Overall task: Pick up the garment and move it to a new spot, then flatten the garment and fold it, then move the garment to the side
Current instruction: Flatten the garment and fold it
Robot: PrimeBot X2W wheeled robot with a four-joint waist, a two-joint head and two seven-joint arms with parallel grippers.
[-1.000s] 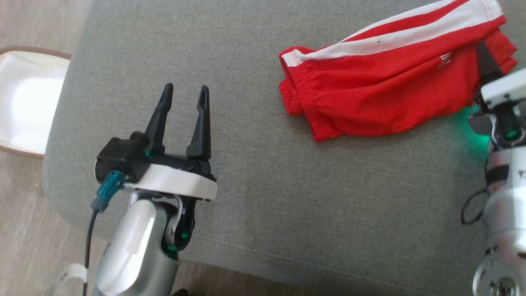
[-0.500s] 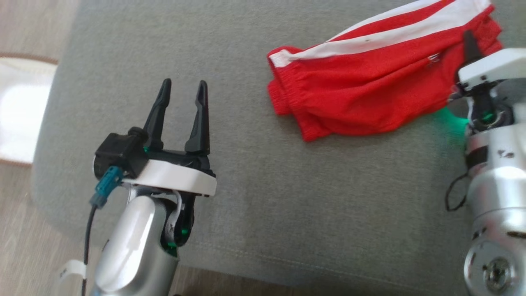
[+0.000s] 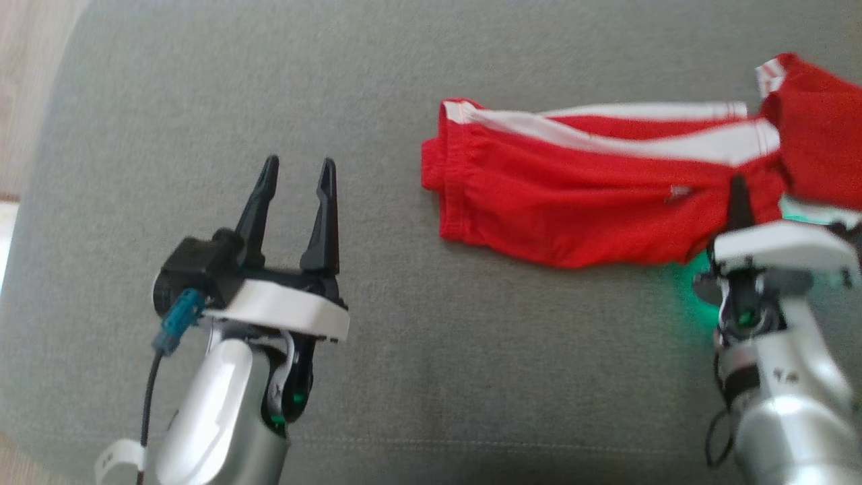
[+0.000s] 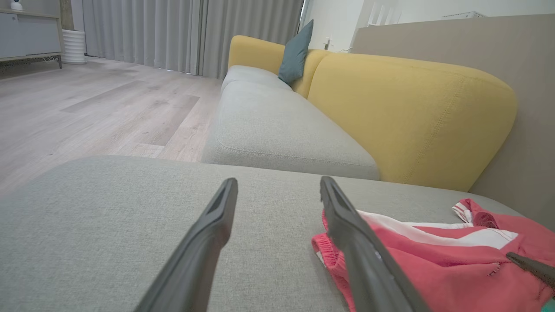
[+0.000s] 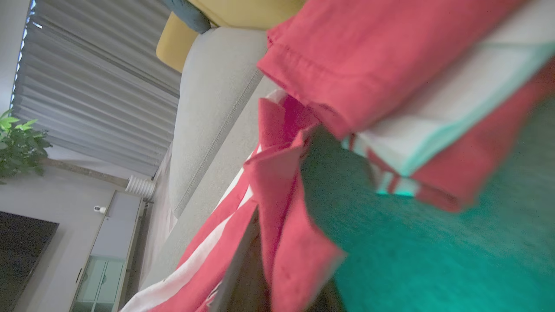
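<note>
Grey cushion [image 3: 404,377] bears red shorts [image 3: 572,215] (yellow sofa [image 4: 412,112] behind).

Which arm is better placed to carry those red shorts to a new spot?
The right arm: its jaws are shut on the right end of the shorts, so it likely only needs to lift. The left arm has its jaws open above bare cushion, apart from the shorts.

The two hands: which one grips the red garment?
The right hand, shut on the red garment. The left hand stands open over the grey cushion, apart from the cloth.
</note>
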